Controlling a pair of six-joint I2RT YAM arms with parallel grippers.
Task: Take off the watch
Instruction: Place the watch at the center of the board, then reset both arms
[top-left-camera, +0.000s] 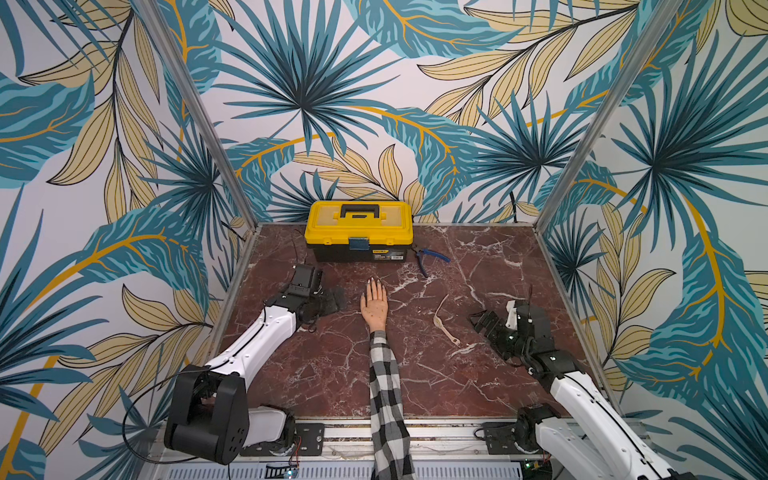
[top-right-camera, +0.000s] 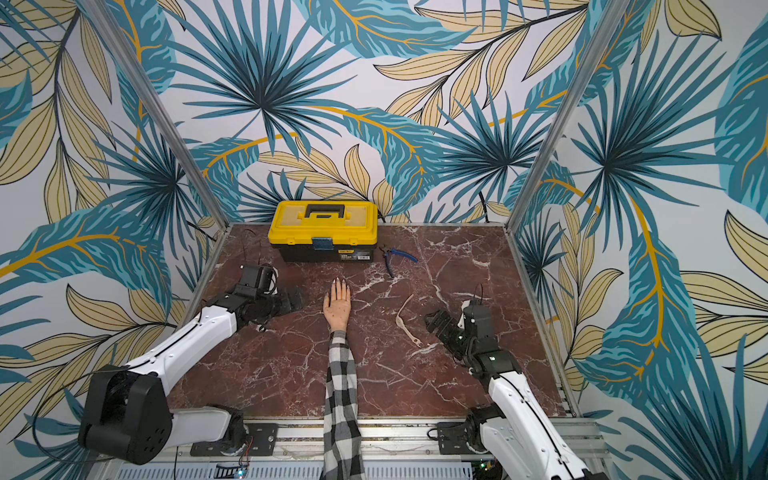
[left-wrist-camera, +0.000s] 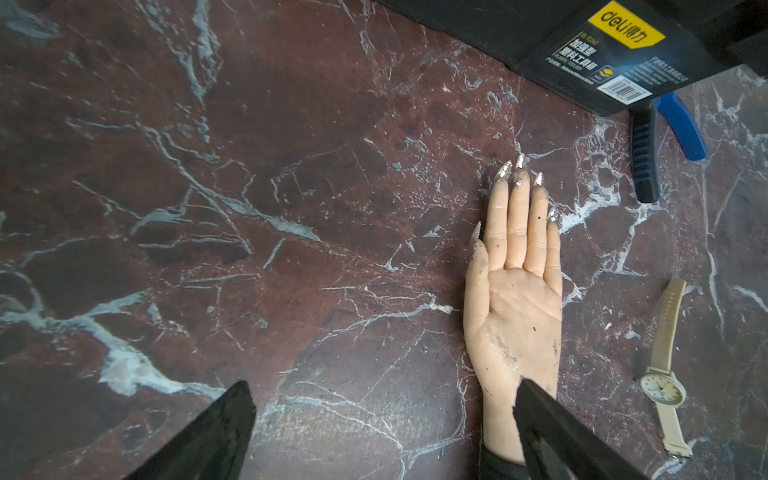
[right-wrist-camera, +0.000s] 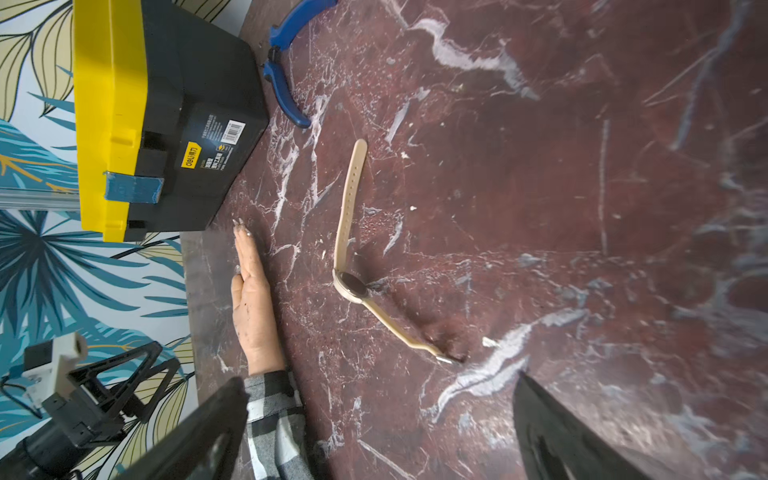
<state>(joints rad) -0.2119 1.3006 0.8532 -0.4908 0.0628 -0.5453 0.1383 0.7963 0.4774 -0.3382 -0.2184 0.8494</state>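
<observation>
The watch (top-left-camera: 442, 322) lies unbuckled on the marble table, its beige strap stretched out flat, to the right of the mannequin hand (top-left-camera: 375, 307). It shows in both top views (top-right-camera: 405, 318) and in both wrist views (left-wrist-camera: 663, 388) (right-wrist-camera: 351, 284). The hand lies palm up, and its wrist is bare above the checked sleeve (top-left-camera: 384, 386). My right gripper (top-left-camera: 478, 319) (right-wrist-camera: 380, 395) stands open just right of the watch's buckle end, with nothing between its fingers. My left gripper (top-left-camera: 337, 299) (left-wrist-camera: 382, 399) is open to the left of the hand, holding nothing.
A yellow and black toolbox (top-left-camera: 359, 230) stands at the back of the table. Blue-handled pliers (top-left-camera: 430, 259) lie by its right front corner. Patterned walls close in the table on the left, right and back.
</observation>
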